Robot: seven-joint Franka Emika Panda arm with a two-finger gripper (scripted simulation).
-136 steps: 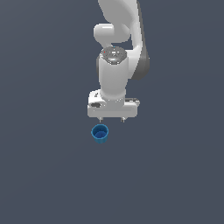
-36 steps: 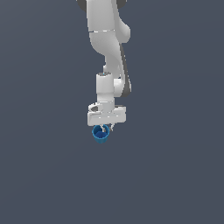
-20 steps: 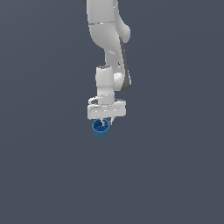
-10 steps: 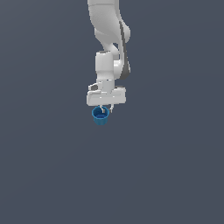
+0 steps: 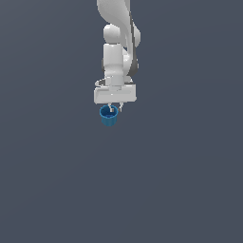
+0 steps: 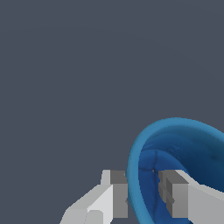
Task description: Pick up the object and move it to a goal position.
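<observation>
The object is a small bright blue cup (image 5: 109, 116), round, tapered and hollow. It hangs upright just under the white gripper (image 5: 114, 109) in the exterior view, lifted off the grey floor. In the wrist view the cup (image 6: 183, 148) fills the lower corner, and its rim wall sits between the two grey pads (image 6: 119, 192), one outside and one inside the cup. The gripper (image 6: 142, 194) is shut on that rim wall. The cup's base is hidden in the wrist view.
A plain dark grey floor (image 5: 57, 190) spreads all around, with no other objects in view. The white arm (image 5: 116, 42) rises above the gripper toward the top of the exterior view.
The gripper came down onto the cup, shut on its rim, and has since risen with the cup. Over the last second both moved upward in the exterior view.
</observation>
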